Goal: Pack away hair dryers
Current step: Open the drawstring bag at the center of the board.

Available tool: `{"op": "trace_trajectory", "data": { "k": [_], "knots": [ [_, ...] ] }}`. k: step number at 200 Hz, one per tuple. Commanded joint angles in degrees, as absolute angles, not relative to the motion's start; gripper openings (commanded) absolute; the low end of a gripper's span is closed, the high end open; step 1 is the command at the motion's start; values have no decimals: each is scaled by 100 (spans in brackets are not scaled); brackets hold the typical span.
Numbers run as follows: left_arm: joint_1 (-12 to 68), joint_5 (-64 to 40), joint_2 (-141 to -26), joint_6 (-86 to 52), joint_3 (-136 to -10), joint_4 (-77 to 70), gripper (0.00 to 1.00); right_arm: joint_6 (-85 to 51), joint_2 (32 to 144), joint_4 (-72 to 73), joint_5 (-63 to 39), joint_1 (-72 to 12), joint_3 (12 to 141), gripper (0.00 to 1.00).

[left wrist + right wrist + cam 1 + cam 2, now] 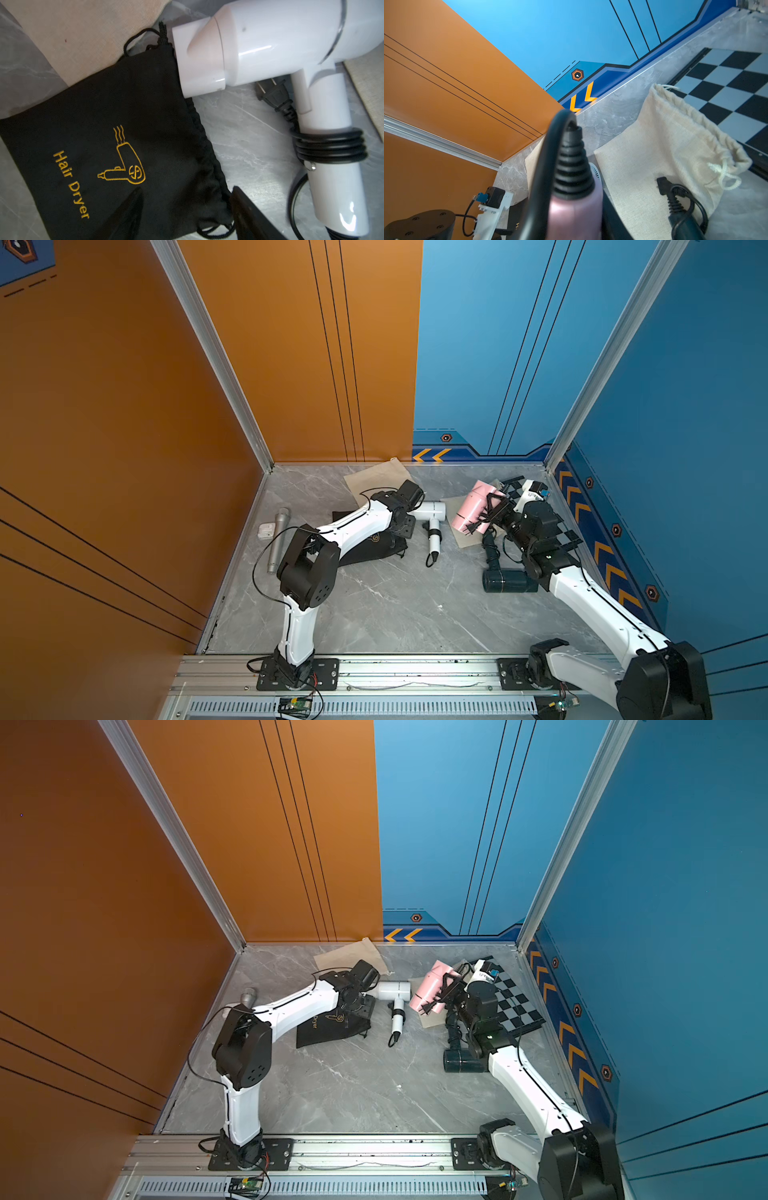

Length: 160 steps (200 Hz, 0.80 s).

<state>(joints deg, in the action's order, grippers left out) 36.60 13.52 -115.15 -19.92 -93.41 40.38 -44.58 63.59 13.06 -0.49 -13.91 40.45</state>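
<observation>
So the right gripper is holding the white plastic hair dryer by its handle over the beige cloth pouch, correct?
Not white: the right gripper holds the pink plastic hair dryer by its handle over the beige cloth pouch, as the right wrist view shows.

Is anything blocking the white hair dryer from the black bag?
Nothing lies between them: the nozzle of the white hair dryer sits at the drawstring edge of the black bag. That mouth lies flat, though, with the left gripper straddling it.
</observation>
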Motion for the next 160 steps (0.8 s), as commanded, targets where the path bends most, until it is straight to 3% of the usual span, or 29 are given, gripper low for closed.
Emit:
{"op": "trace_trajectory", "data": {
  "k": [1,86,110,160],
  "knots": [
    [3554,1539,-11775,-1885,-9713,4227,67,-4884,6150,1985,-245,-1342,4018,11],
    [3354,1459,-12492,-1881,-10335,4312,67,-5036,6292,2231,-462,-1351,4030,11],
    [3322,1452,-12628,-1905,-10448,4301,55,-5032,6327,2268,-474,-1357,4044,11],
    [3252,1407,-12848,-1916,-10597,4315,53,-4889,6346,2217,-501,-1394,4085,11]
  ]
}}
